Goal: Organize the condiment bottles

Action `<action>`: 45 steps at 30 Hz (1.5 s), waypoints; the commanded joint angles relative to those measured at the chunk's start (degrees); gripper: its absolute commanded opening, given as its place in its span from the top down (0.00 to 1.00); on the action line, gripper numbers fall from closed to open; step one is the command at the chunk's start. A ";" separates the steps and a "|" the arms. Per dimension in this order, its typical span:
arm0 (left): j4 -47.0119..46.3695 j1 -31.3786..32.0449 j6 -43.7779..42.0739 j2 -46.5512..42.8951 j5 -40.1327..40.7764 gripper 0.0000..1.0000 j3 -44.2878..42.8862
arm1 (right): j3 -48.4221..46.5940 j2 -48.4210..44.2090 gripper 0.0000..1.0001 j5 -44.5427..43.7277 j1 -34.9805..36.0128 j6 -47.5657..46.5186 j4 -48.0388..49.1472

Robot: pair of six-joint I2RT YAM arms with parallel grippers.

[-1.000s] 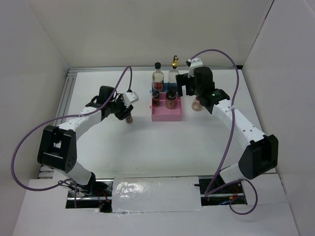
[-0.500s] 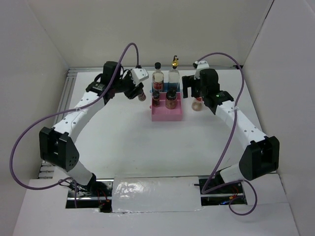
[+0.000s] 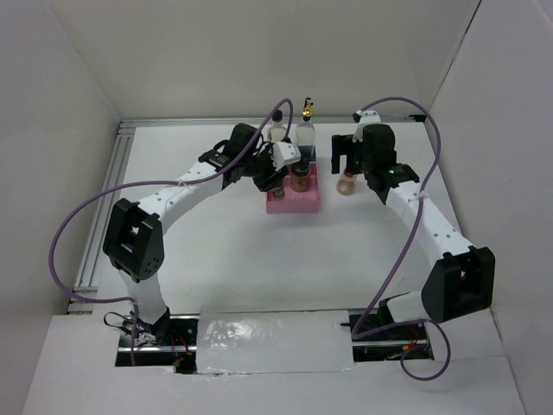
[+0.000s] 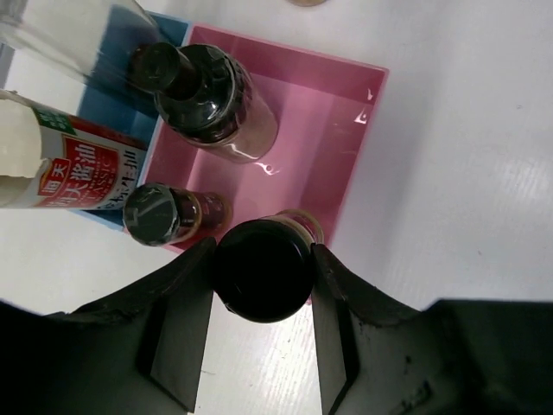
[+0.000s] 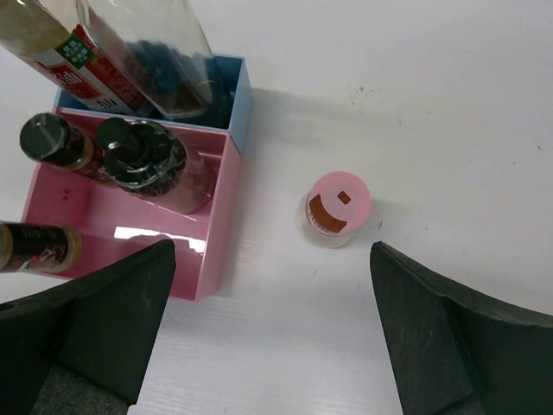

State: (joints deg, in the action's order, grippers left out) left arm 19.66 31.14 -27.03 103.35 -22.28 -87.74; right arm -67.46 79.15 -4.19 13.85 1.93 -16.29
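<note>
The short black-capped jar is between the two fingers of the left gripper, which is closed on its sides just under the cap, so the jar is upright and can be set down straight. It hangs over the near edge of the pink tray; I cannot tell if its bottom touches anything.

Inside the pink tray stand a bigger dark bottle and a thin small bottle, both with black caps. The part of the tray beside them is free, so I judge that the held jar is meant for this place.

The blue tray touches the pink one on the far side and holds the two tall ones, the red-labelled bottle and the gold-spouted bottle. It seems that tall bottles go in blue and short ones in pink.

One pale-lidded jar stands alone on the table, near the right side of the trays but apart from them. The right gripper hovers above it with the fingers wide apart and holds nothing, probably ready to go down around it.

Lowering the held jar asks for care, because the neighbours in the tray are close and easy to knock
</note>
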 commanded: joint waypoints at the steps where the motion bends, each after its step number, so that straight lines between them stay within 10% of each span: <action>1: -7.08 1.03 -1.62 0.01 3.03 1.00 0.38 | 0.75 -2.42 0.00 1.11 -0.75 0.61 0.91; 26: -9.03 1.21 1.80 7.04 4.53 0.98 1.79 | 3.21 -2.16 0.00 3.92 -3.56 0.70 0.56; 37: -7.45 1.21 2.77 6.60 4.44 0.30 2.05 | 4.09 -3.22 0.00 5.85 -4.88 0.79 1.00; 45: -4.90 1.21 4.61 5.72 4.79 0.11 -0.58 | 3.30 -1.38 0.00 6.74 -5.41 1.23 -0.32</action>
State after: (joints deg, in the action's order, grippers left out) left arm 14.20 32.08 -23.68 110.54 -16.78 -85.36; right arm -64.03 78.26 1.91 9.10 2.33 -16.38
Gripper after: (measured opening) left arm 0.888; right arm 0.998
